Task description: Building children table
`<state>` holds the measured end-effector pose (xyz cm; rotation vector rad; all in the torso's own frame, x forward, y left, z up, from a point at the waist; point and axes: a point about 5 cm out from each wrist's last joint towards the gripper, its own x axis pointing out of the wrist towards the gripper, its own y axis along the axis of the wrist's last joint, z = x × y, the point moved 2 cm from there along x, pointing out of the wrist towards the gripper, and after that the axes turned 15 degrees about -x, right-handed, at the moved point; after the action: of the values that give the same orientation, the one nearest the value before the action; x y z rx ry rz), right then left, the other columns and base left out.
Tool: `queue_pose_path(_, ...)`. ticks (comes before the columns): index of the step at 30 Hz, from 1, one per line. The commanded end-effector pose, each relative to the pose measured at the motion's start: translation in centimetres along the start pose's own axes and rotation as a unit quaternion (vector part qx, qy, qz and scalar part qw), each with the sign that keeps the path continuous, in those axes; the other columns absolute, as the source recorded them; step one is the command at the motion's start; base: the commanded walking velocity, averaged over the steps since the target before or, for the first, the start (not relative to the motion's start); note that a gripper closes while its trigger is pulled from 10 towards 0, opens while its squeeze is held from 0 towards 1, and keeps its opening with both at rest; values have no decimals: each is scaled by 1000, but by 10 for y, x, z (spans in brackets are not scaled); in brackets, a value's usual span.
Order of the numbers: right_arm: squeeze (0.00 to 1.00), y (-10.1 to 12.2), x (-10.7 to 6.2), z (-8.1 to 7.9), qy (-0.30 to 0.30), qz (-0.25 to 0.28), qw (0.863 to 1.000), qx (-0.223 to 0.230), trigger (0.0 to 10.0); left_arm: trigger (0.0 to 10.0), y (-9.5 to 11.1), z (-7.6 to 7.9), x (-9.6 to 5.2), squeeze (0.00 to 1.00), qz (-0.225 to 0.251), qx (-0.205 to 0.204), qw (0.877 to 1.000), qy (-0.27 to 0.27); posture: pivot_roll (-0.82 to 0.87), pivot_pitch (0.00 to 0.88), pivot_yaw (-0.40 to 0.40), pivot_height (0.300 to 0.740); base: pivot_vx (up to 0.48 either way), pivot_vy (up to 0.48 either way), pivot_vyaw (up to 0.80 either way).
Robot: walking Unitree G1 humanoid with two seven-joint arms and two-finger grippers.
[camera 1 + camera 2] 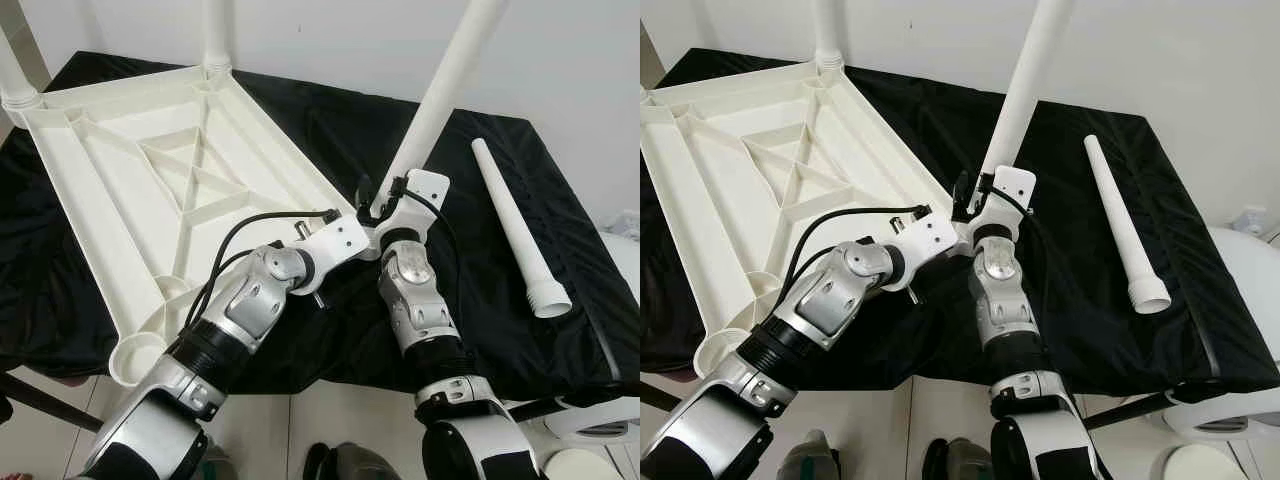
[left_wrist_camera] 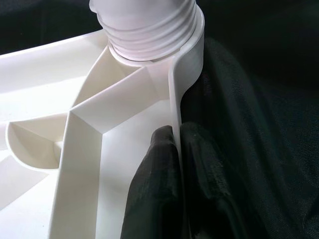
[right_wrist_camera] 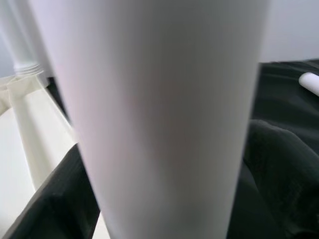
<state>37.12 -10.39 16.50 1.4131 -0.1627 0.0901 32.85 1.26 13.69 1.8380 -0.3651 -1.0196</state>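
Pinching the rim wall of the upturned tabletop, the left gripper is holding the panel down, w/ one finger inside the wall and one outside, jaws closed on it just short of the corner socket. That clamp is probably bracing the top against twist while the leg goes in. Beside it, the right gripper is sitting at the base of the third leg, which is standing tilted in that near-right corner and leaning up and away to the robot's right. Its jaws are on either side of the leg, so they're likely gripping.

Farther back, two fitted legs are rising from the far corners, and the near-left socket is lying empty. The spare leg is lying on the black cloth covering the desk, well apart to the right, likely staged for that last socket.

The left wrist view is giving what the head views aren't: threaded rings on the leg's end sitting above the socket lip, so it's likely not fully screwed home. The right wrist view is giving mostly the leg's blurred shaft, very close.
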Motion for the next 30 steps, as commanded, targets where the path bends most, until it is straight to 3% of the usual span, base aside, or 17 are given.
queue_pose_path(1, 1000, -6, -2, 12, -1, -3, 1000, 6, 10000, 10000, 4, 12, 2, 0, 6, 12, 1000, -23, 93, 21, -145, 740, 0, 0, 0)
queue_pose_path(7, 1000, -8, -2, 20, 37, 4, 999, 7, 10000, 10000, 5, 12, 2, 0, 6, 11, 1000, -23, 93, 22, -145, 740, 0, 0, 0)
queue_pose_path(8, 0, -8, -3, 21, 50, 10, 999, 6, 10000, 10000, 4, 11, 2, 0, 6, 11, 1000, -23, 89, 25, -143, 740, 0, 0, 0)
queue_pose_path(14, 0, -10, -5, 25, 109, 22, 994, 5, 10000, 10000, 4, 10, 1, 0, 6, 11, 1000, -22, 87, 30, -140, 740, 0, 0, 0)
queue_pose_path(15, 0, -11, -8, 29, 181, 37, 983, -7, 10000, 10000, 5, 9, 1, 0, 6, 10, 1000, -21, 83, 37, -133, 740, 0, 0, 0)
queue_pose_path(18, 0, -12, -9, 30, 209, 41, 977, -13, 10000, 10000, 5, 9, 1, 0, 5, 10, 1000, -21, 83, 37, -133, 740, 0, 0, 0)
queue_pose_path(20, 0, -10, -13, 30, 267, 58, 961, -28, 10000, 10000, 5, 8, 1, 0, 5, 10, 1000, -21, 78, 42, -124, 740, 0, 0, 0)
queue_pose_path(23, 0, -10, -13, 32, 288, 63, 955, -30, 10000, 10000, 5, 8, 1, 0, 5, 10, 1000, -21, 77, 43, -124, 740, 0, 0, 0)
queue_pose_path(30, 0, -11, -12, 40, 369, 64, 927, -29, 10000, 10000, 6, 7, 1, 0, 7, 10, 1000, -21, 75, 43, -120, 740, 0, 0, 0)
